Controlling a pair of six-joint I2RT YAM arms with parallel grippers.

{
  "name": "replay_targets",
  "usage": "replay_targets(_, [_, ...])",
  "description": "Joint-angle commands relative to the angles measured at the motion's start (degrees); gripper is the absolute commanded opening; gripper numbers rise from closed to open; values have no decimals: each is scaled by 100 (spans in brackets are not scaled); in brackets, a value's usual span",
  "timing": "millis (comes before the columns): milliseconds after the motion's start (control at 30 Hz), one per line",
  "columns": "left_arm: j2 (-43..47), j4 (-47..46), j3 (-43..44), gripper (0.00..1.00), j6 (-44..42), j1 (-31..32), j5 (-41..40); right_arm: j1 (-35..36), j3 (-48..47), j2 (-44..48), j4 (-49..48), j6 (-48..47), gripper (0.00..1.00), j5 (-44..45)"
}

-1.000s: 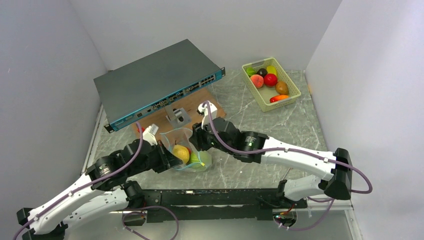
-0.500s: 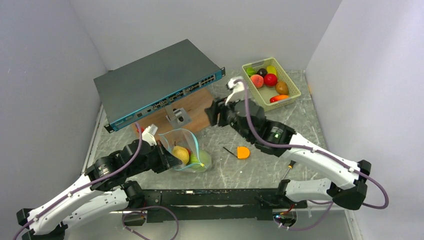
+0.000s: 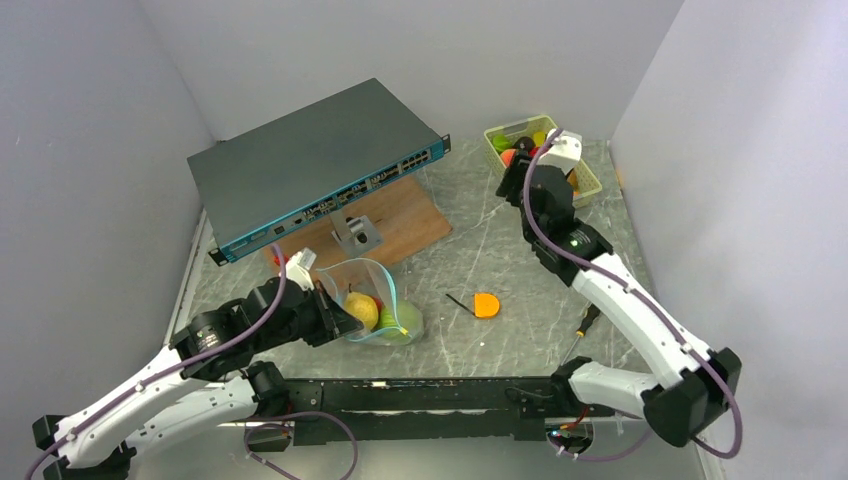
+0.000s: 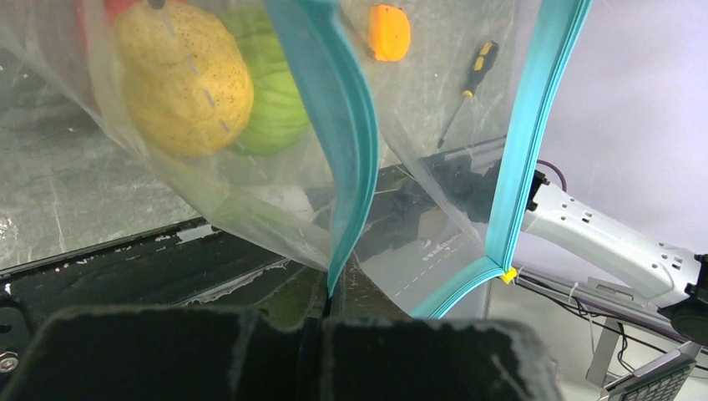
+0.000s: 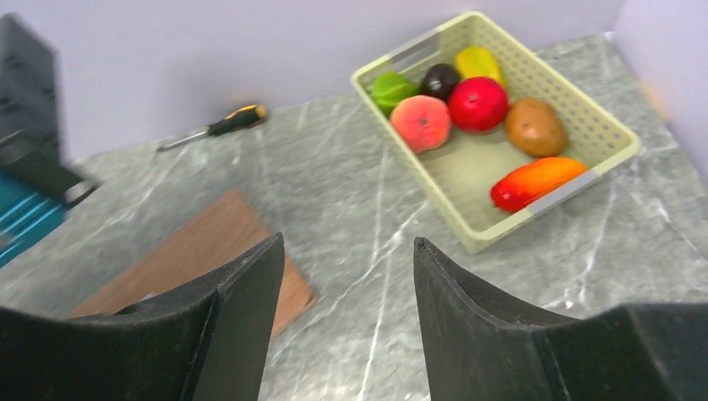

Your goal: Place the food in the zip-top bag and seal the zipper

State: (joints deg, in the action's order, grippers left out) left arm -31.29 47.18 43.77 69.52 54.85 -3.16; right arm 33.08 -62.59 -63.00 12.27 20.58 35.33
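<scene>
Two grippers logged. Left gripper: jaws clamped on the teal zipper, which rises straight up from the fingertips. The zip-top bag stands just ahead of it, mouth gaping. Inside the bag, ahead and left of the fingers, a yellow pear touches a green cabbage. Right gripper: jaws apart, nothing between them, raised over the table. The basket lies ahead and to its right, holding a peach beside a red apple.
</scene>
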Motion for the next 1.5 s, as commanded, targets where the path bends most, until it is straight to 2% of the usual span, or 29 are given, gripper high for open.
replay_targets(0, [-114,74,357,0,-72,17,29,-740,-91,-535,-732,177,60,-166])
replay_targets(300, [-207,296,596,0,-161,17,-177,-2420,-583,-2235,-1197,1241,62,-1482])
replay_targets(367, [-227,326,600,0,-143,24,-191,-2636,-908,-2758,-1192,1313,68,-1627])
replay_targets(500, [-276,303,551,0,-127,20,-170,-3019,-1616,-3586,-910,1507,89,-1893])
replay_targets(667, [-447,314,615,0,-150,19,-176,-3272,-2651,-4659,-466,1598,95,-2224])
replay_targets(933, [-717,274,659,0,-172,19,-135,-3524,-4125,-5984,50,1616,94,-2261])
replay_targets(1233, [-943,167,703,0,-184,17,-49,-3525,-4526,-6692,84,1549,88,-2317])
replay_targets(1467, [-923,155,675,0,-163,17,-57,-3513,-4637,-6821,65,1388,71,-2396])
